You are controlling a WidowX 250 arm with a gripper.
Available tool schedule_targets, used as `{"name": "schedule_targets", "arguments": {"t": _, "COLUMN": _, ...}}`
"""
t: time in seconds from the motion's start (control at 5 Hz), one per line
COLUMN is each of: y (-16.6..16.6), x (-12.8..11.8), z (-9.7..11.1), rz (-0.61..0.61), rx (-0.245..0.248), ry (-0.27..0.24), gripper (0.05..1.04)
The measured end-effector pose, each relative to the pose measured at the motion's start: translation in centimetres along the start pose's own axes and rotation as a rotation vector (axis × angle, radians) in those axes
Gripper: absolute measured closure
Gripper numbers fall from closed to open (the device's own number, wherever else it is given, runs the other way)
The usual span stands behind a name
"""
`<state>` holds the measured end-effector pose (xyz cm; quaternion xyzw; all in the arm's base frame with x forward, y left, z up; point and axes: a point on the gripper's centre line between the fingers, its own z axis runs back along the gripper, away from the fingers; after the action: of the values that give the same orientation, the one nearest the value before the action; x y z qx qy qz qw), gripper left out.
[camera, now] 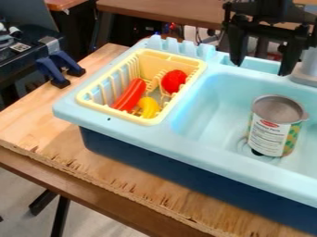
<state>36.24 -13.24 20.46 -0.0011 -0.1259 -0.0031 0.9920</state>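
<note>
The black gripper (259, 65) hangs at the top right, above the back edge of the light blue sink (207, 99), its two fingers spread apart with nothing between them. A can (270, 134) with a white and green label stands upright in the basin, below the gripper and apart from it. The yellow dish rack (86, 99) sits on the sink's left side. Inside it lie a red sausage-shaped toy (130, 95), a round red toy (174, 81) and a curved yellow toy (148, 107).
The sink rests on a wooden table (37, 122) with a rough front edge. Blue and black clamps (60, 68) are at its left back corner. A faucet base (306, 74) stands at the right, near the gripper. Another brown table (167, 10) lies behind.
</note>
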Motion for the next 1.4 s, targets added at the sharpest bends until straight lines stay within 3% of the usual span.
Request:
{"name": "schedule_targets", "arguments": {"t": 0.2, "y": 0.0, "x": -0.4, "z": -1.6, "rz": -0.005, "rx": 0.015, "ry": 0.045, "gripper": 0.084}}
{"name": "schedule_targets", "arguments": {"t": 0.4, "y": 1.9, "x": -0.5, "z": -1.7, "rz": 0.021, "rx": -0.006, "ry": 0.073, "gripper": 0.085}}
{"name": "schedule_targets", "arguments": {"t": 0.8, "y": 7.4, "x": -0.5, "z": 0.7, "rz": 0.185, "rx": -0.061, "ry": -0.022, "gripper": 0.084}}
{"name": "schedule_targets", "arguments": {"t": 1.0, "y": 9.2, "x": -0.9, "z": 1.0, "rz": 0.261, "rx": -0.082, "ry": -0.035, "gripper": 0.084}}
{"name": "schedule_targets", "arguments": {"t": 1.4, "y": 12.6, "x": -2.1, "z": -1.1, "rz": 0.372, "rx": -0.074, "ry": -0.001, "gripper": 0.084}}
